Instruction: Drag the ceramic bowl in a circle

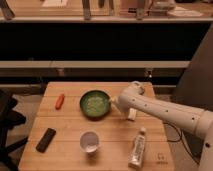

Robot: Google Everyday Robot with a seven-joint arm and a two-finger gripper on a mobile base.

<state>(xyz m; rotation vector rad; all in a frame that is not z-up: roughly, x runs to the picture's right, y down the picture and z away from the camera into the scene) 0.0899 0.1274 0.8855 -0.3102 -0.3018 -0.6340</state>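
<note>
Jaws — beside one ceramic bowl [95,104]

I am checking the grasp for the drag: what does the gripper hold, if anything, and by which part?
It cannot be told. The gripper is at the ceramic bowl, at its rim nearest the arm, but no hold is visible.
</note>
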